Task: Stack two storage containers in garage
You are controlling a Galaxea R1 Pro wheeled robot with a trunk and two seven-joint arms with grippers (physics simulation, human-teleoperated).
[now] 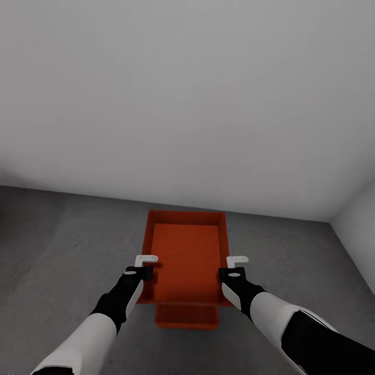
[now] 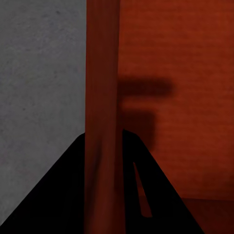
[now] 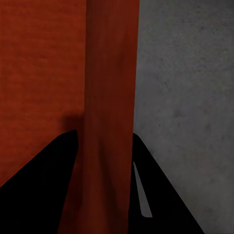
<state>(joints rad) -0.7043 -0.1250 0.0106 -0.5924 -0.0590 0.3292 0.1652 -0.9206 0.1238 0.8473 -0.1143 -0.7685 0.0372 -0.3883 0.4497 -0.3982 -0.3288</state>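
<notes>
Because a bin this wide would tip if I took it by one wall, I hold the upper container from both sides at once, my left gripper pinching its left wall and my right gripper pinching its right wall, one finger of each inside the bin and the other outside, as both wrist views show with the orange wall running up between the dark fingers. The bin hangs level between my two claws, its open top facing up. Under its near edge I see a strip of the lower container, resting on the grey concrete floor of the garage, close to the white wall. I judge the held bin is lined up over the lower one, so the stack looks nearly made, though I cannot tell whether the two bins touch yet.
</notes>
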